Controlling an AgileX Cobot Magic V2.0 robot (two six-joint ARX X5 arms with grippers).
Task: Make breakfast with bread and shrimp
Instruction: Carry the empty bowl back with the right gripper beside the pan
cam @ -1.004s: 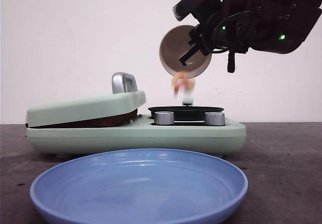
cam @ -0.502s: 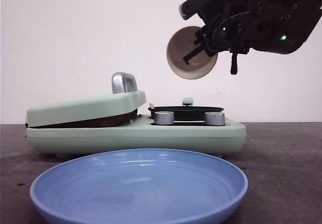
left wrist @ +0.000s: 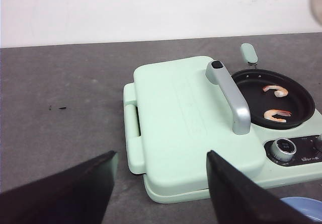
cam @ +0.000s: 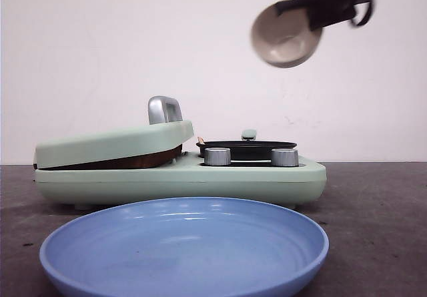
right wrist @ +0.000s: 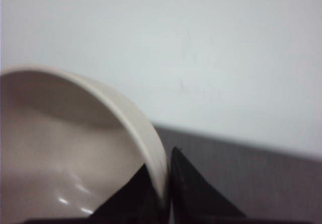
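Observation:
Two pinkish-orange shrimp lie in the round black pan on the mint-green breakfast maker. A tiny shrimp tip shows at the pan's edge in the front view. The bread is hidden. My right gripper is shut on the rim of an empty beige bowl. It holds that bowl tilted, high above and right of the pan. My left gripper is open and empty, above the maker's closed lid.
A large empty blue plate sits in front of the maker. The lid has a silver handle, and two silver knobs sit below the pan. Dark grey tabletop lies to the left.
Shrimp fell from the tipped bowl into the pan a second ago. Since then my right gripper has carried the bowl up and to the right, away from the pan.

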